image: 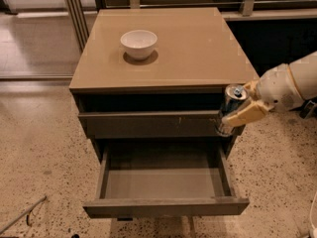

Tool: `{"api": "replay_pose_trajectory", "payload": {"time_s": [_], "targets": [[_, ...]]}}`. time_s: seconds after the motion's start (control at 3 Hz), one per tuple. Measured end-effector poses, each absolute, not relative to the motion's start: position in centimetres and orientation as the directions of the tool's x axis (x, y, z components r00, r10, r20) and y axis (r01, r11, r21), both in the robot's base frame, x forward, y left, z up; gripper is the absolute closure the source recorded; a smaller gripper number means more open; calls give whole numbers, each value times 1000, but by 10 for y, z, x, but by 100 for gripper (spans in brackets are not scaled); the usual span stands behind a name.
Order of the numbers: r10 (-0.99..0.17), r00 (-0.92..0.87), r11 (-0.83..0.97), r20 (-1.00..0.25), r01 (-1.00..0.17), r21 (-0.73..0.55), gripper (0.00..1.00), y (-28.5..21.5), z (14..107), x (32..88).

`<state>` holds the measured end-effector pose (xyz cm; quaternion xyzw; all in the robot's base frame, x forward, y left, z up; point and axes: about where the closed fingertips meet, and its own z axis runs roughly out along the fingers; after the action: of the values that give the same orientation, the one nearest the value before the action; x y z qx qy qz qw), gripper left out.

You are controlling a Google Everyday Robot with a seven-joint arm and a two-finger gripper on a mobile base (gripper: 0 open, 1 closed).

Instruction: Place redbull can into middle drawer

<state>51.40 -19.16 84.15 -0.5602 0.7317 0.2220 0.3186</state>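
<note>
The redbull can (233, 99), slim and blue-and-silver with a silver top, is held upright in my gripper (237, 114), which is shut on it. The can hangs at the cabinet's front right corner, below the top's edge and level with the closed drawer front. The middle drawer (163, 183) is pulled out wide below, grey-brown, with a flat bare inside. The can is above and just outside the drawer's right back corner. My white arm (290, 86) reaches in from the right.
A white bowl (138, 43) stands on the cabinet top (198, 48), back left of centre. The closed drawer front (148, 124) with small pale scratches sits above the open drawer. Speckled floor surrounds the cabinet; a railing runs behind.
</note>
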Motion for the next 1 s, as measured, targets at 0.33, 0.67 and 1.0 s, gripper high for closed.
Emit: {"api": "replay_pose_trajectory", "payload": {"time_s": [0.33,0.67,1.0], "targets": [[-684,-208,270,-700,-963,23,100,-190,810,494],[-684,-207,267,-699,-963,24,100,-189,810,494],[-702,-188,248,-687,-969,13,100,-191,784,495]]}}
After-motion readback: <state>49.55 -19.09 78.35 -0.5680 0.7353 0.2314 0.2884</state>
